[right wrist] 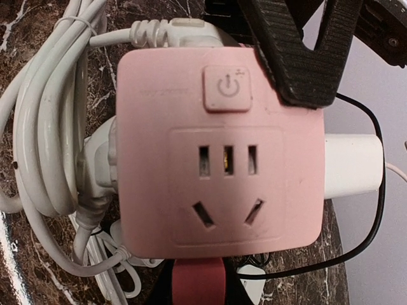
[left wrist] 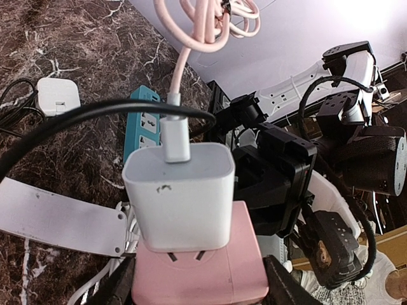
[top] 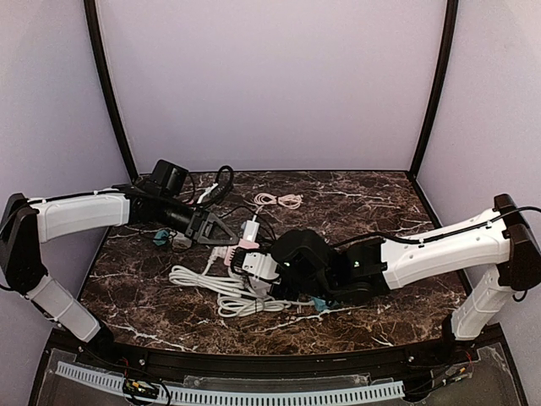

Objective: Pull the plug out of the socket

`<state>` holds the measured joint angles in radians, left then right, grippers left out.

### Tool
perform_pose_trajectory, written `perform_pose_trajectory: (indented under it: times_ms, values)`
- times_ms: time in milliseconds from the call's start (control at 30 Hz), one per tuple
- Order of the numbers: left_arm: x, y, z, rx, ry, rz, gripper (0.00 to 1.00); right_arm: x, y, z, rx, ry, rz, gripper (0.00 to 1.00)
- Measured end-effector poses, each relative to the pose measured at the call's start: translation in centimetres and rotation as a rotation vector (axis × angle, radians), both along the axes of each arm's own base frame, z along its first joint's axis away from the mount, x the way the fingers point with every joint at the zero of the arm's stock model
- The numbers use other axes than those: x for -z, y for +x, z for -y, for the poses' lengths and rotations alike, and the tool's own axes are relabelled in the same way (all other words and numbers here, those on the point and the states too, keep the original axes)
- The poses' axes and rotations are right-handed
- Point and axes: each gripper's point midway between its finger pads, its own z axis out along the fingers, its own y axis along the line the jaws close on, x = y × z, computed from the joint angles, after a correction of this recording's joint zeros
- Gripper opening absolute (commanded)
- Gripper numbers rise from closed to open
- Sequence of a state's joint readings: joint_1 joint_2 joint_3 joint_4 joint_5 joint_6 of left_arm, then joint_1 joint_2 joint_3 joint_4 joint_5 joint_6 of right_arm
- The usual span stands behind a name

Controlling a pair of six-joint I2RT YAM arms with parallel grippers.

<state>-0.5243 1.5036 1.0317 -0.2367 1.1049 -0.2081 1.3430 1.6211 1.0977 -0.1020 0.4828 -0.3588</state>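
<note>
— Jaws first?
— My left gripper (left wrist: 200, 287) clamps the pink socket cube (right wrist: 222, 159) by its sides; my right gripper (right wrist: 198, 279) is closed on a red-pink piece at the cube's lower edge.
— Plug?
— White plug (left wrist: 181, 194) seated in the cube; black cable (left wrist: 95, 114) crosses it, white cords (right wrist: 44, 127) crowd alongside.

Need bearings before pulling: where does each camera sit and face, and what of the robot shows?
Top external: above and behind the bases, facing down on the marble table; left arm and right arm meet mid-table.
Left wrist: on the left arm, facing the white charger plugged in the pink socket cube; own fingers flank the cube, right arm beyond.
Right wrist: on the right arm, close on the cube's outlet face; own end effector at bottom, left arm's finger on top.
Both wrist views share cube and charger.
</note>
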Motion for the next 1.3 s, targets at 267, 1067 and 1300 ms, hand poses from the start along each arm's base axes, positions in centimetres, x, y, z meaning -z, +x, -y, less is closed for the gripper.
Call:
perform_pose_trajectory:
  times_ms: [267,1067,1300]
  values:
    - [0.0,-0.5,0.0,0.018,-0.007,-0.028,0.12,-0.2,-1.1,-0.3,-0.029,-0.024,0.000,0.00]
    - [-0.4,-0.2,-0.1,0.016,-0.019,-0.016,0.11,-0.9,0.0,0.4,0.071,0.005,-0.039,0.00]
    - [-0.7,0.4,-0.1,0.001,-0.022,0.002,0.11,-1.3,1.3,0.7,0.132,0.025,-0.062,0.00]
